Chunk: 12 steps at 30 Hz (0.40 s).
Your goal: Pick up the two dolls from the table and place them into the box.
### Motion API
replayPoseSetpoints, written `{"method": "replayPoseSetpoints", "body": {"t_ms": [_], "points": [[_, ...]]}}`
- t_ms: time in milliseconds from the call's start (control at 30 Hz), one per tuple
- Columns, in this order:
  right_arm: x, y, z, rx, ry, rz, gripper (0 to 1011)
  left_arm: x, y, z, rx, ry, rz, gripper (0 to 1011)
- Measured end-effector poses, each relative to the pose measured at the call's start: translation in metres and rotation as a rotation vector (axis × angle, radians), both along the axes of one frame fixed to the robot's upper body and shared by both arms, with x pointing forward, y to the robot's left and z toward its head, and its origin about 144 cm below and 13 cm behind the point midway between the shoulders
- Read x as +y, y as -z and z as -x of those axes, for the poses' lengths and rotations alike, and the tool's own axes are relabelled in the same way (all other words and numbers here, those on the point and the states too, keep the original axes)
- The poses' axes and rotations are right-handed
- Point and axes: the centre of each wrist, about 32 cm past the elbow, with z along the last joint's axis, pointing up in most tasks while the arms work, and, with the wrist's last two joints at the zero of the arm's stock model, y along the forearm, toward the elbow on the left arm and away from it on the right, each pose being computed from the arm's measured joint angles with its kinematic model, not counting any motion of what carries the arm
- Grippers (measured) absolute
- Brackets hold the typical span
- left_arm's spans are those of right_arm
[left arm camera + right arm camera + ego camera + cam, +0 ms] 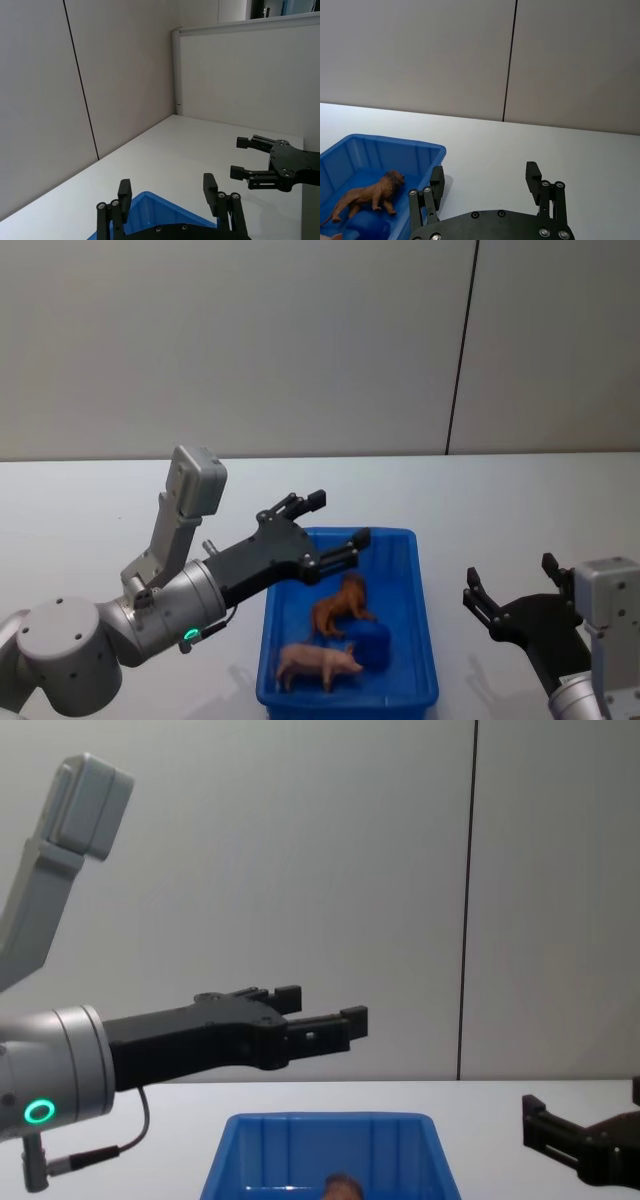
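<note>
White table (520, 500); I log blue box (420, 640) holding brown lion doll (340, 606), pink pig doll (315, 664); left gripper (335, 527) and right gripper (510, 592) jaws spread, empty.

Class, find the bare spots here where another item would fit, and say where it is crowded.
Free: the table between the box and the open right pincer, and the strip behind the box toward the wall. Crowded: inside the box, where the lion and pig lie under the open left pincer.

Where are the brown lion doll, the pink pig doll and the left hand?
brown lion doll (341, 606), head view, its body.
pink pig doll (314, 663), head view, its back.
left hand (334, 521), head view, between its open fingertips.
</note>
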Motion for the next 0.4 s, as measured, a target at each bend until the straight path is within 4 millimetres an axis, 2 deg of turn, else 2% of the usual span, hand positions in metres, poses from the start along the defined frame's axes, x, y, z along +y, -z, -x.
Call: {"method": "replayPoseSetpoints", "body": {"t_ms": [100, 200, 400], "points": [[0.0000, 0.0000, 0.0000, 0.000, 0.000, 0.000, 1001, -0.0007, -0.0001, -0.0006, 0.002, 0.011, 0.001, 960], [0.0000, 0.0000, 0.0000, 0.000, 0.000, 0.000, 1001, -0.0012, -0.0002, -0.0009, 0.004, 0.018, 0.002, 1001], [0.0000, 0.0000, 0.0000, 0.000, 0.000, 0.000, 1001, -0.0018, -0.0005, -0.0014, 0.005, 0.026, 0.003, 1001]]}}
